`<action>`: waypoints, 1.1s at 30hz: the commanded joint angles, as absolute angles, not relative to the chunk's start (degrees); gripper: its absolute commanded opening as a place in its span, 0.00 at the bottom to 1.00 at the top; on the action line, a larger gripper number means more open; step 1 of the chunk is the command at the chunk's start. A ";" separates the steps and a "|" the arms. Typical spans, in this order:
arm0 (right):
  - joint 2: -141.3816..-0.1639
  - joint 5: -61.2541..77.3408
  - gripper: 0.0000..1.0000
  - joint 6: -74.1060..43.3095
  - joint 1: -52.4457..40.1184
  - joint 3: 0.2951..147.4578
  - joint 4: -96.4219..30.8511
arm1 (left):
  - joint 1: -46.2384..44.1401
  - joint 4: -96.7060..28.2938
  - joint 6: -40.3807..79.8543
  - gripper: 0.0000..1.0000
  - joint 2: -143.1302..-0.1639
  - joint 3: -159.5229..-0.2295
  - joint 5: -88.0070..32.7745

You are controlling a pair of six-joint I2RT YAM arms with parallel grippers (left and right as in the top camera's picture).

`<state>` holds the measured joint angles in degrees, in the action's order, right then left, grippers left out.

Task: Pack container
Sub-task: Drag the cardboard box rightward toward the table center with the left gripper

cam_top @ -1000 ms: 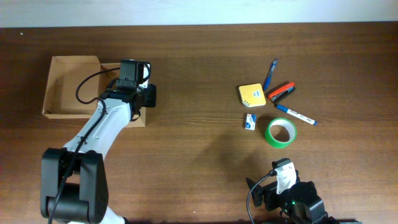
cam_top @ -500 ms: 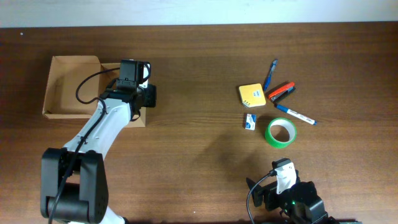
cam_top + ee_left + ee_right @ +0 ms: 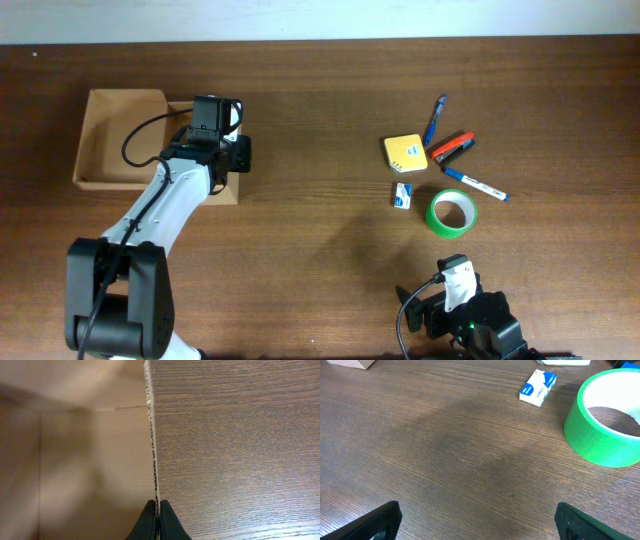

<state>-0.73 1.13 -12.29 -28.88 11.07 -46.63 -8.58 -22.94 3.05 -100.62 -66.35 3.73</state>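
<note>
**Left fingers clamped on the box edge, stationery lying outside on the table**

The small, rectangular tan cardboard box (image 3: 120,140) sits at the far left of the dark brown wooden table (image 3: 320,110), open at the top. From overhead, the part of its inside that shows is plain cardboard floor and walls. The white left arm (image 3: 170,200) lies across its right portion and hides that part.

In the left wrist view the left fingers (image 3: 149,522) are pressed together on a thin upright corrugated edge of the box (image 3: 95,460), one finger on each side. Cardboard lies to the left of that edge and table wood to the right. Whether the pinched sheet is a side wall or the hinged flap cannot be told.

The loose items are grouped on the right half of the table, well apart from the box:
- A square yellow sticky-note pad (image 3: 404,153) lies at the left edge of the group.
- A slim blue pen (image 3: 434,120) lies just beyond the pad.
- A red-and-black stapler (image 3: 452,147) lies beside the pad's right edge.
- A white marker with a blue cap (image 3: 475,184) lies nearer than the stapler.
- A small white-and-blue cardboard packet (image 3: 402,194) lies just below the pad.
- A green roll of tape (image 3: 452,212) lies flat near the packet, apart from it.

The right fingers (image 3: 380,520) stand spread wide at the near edge of the table, holding nothing, with bare wood between them. The tape roll and the packet lie ahead of them.
</note>
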 commanded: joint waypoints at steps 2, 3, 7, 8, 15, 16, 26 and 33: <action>-0.14 1.26 0.99 -12.88 -29.39 10.66 -46.44 | -8.36 -22.76 3.01 0.02 -101.34 -67.57 4.29; -0.14 1.26 0.99 -12.88 -29.39 10.66 -46.44 | -8.36 -22.76 2.98 0.02 -101.34 -67.57 4.21; -0.14 1.26 0.99 -12.88 -29.39 10.66 -46.44 | -8.73 -22.76 2.98 0.02 -101.08 -67.57 2.46; -0.16 1.26 0.99 -12.88 -29.39 10.66 -46.44 | -8.97 -22.79 2.98 0.02 -100.92 -67.59 2.33; -0.14 1.26 0.99 -12.88 -29.39 10.66 -46.44 | -13.28 -22.79 2.96 0.02 -97.36 -67.68 2.35; -0.14 1.26 0.99 -12.88 -29.39 10.66 -46.44 | -14.15 -22.79 2.96 0.02 -96.49 -67.68 2.35; -0.14 1.26 0.99 -12.88 -29.39 10.66 -46.44 | -24.77 -23.20 -4.95 0.02 -89.30 -67.68 1.06; -0.14 1.23 0.99 -12.88 -29.39 10.66 -46.44 | -32.14 -24.56 -14.90 0.02 -88.90 -67.68 1.04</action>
<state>-0.73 1.13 -12.29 -28.88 11.05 -46.63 -30.22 -24.34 -7.46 -90.06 -66.35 1.41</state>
